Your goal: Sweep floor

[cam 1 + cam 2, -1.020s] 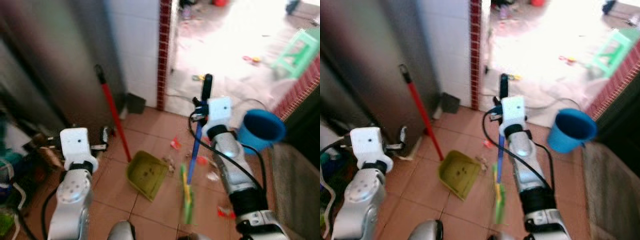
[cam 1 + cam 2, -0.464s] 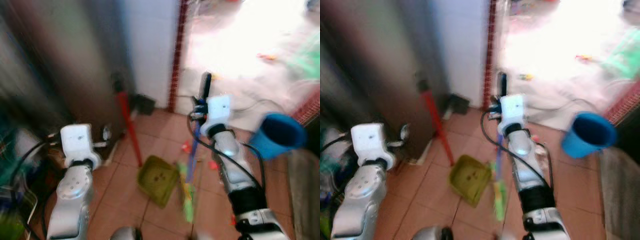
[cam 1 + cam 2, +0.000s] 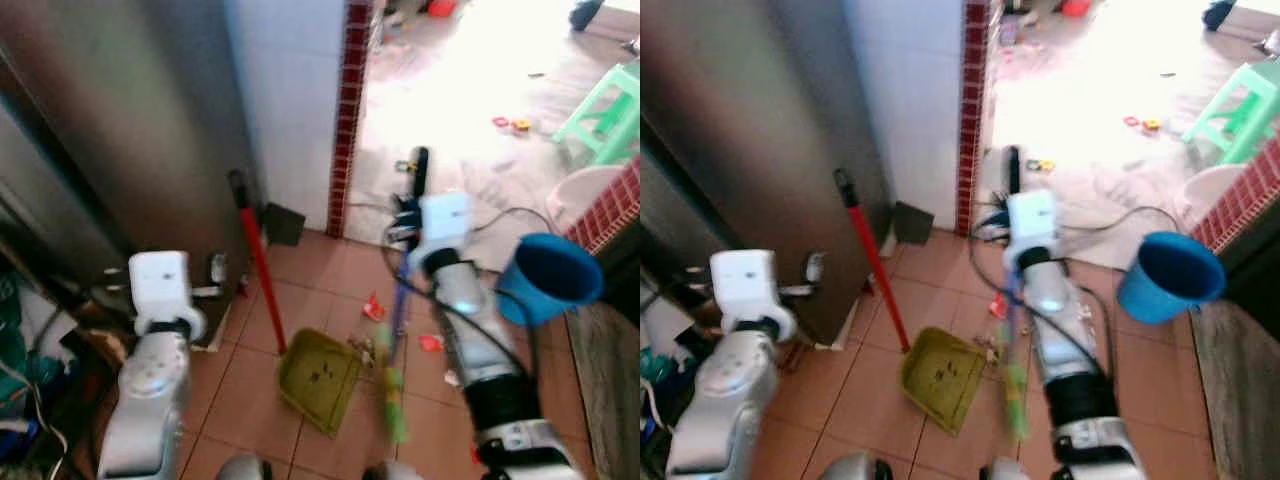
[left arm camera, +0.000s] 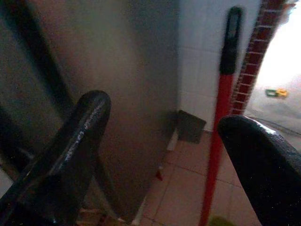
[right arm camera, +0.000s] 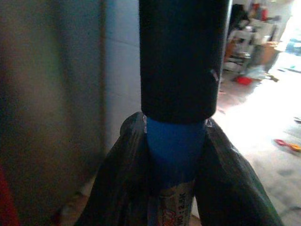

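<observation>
Terracotta floor tiles (image 3: 300, 300): my right gripper (image 5: 174, 188) clamps the broom (image 3: 398, 330); dustpan (image 3: 318, 376) at 9 o'clock, blue bucket (image 3: 548, 278) at 3. Left gripper (image 4: 164, 155) fingers wide, empty.

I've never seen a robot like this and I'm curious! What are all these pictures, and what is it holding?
It is a walking robot with two silver arms. The two wide pictures come from cameras in its head, looking down at the tiled floor. The other two come from cameras on its wrists.

Its right gripper is shut on a blue broom. Its left gripper is open, near a red-handled dustpan standing clear of a grey cabinet. Scraps of litter lie on the tiles, and a blue bucket stands to its right.
</observation>
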`<state>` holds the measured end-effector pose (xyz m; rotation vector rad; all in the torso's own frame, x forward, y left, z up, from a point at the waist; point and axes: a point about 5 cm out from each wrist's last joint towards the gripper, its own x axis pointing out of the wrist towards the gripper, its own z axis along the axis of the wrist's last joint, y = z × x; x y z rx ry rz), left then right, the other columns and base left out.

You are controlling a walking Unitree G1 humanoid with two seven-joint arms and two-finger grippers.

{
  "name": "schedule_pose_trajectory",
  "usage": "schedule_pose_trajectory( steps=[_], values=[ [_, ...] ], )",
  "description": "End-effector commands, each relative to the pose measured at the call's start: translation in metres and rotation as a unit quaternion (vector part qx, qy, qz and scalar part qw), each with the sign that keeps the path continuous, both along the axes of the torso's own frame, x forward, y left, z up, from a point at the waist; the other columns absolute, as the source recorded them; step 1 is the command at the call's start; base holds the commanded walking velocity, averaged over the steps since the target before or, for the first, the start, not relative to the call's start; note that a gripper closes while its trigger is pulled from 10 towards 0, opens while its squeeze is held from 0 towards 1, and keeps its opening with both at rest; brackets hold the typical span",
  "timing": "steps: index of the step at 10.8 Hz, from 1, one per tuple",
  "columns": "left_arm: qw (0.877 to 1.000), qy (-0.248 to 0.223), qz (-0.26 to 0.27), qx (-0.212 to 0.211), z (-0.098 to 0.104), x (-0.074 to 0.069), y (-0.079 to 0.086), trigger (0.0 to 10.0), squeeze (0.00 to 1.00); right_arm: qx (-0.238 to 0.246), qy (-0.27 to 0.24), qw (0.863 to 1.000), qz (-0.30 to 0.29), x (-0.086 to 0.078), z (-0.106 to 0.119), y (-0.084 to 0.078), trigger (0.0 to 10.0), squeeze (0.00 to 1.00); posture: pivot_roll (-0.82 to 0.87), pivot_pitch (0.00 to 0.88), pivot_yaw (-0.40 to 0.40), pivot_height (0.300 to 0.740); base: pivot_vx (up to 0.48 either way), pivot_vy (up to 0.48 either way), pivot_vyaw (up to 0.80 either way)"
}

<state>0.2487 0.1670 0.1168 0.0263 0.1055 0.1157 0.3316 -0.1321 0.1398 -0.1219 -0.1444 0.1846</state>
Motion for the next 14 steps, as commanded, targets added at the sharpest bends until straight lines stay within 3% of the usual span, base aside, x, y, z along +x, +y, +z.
schedule_pose_trajectory(
  steps=[1,6,14],
  values=[
    [1.0,0.009,-0.006,0.001,-0.0023,-0.0008,-0.0045,10.0,0.0,0.008,-0.025,1.0,-0.007,0.0016,0.0116,-0.0044,10.0,0.0,0.02,0.078,0.009,0.74,0.0,0.0,0.0],
    [1.0,0.015,-0.017,0.0,-0.0041,-0.0006,-0.008,10.0,0.0,0.009,-0.02,1.0,-0.006,0.0022,0.0107,-0.0048,10.0,0.0,0.01,0.073,0.005,0.74,0.0,0.0,-0.48],
    [1.0,0.026,-0.018,-0.003,-0.0074,-0.001,-0.0063,10.0,0.0,0.003,-0.019,1.0,-0.009,0.0032,0.0099,-0.0079,10.0,0.0,0.01,0.068,0.008,0.74,0.375,0.227,-0.06]
  ],
)
